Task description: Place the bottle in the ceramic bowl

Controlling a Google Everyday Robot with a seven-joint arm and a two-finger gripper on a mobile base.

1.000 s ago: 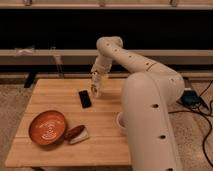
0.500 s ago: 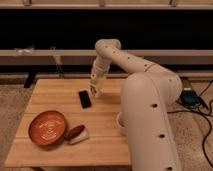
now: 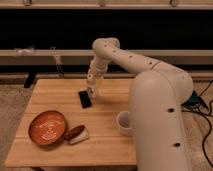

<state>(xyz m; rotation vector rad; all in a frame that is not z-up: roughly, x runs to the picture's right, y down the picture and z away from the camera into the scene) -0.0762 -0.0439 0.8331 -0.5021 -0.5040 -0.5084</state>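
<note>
Gripper [image 3: 92, 91] low over far half of table, just beside black slab [image 3: 85, 98]; grip state unreadable. Bottle [image 3: 80, 136] lies well apart from it toward front edge, ceramic bowl [image 3: 47, 127] just to its left. Best approach: clear slab, descend across bottle's narrow width, avoid brown object [image 3: 73, 132] alongside.

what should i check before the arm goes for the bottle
1. Bottle found: ok, the pale bottle lies on the table just right of the ceramic bowl.
2. Bowl free to receive: ok, nothing shows inside it.
3. Pincer above bottle: not ok, the pincer hangs farther back, beside the black slab.
4. Bottle clear to grip: cannot tell, a brown item sits against it.
5. White cup out of the way: ok, it stands off to the right.
</note>
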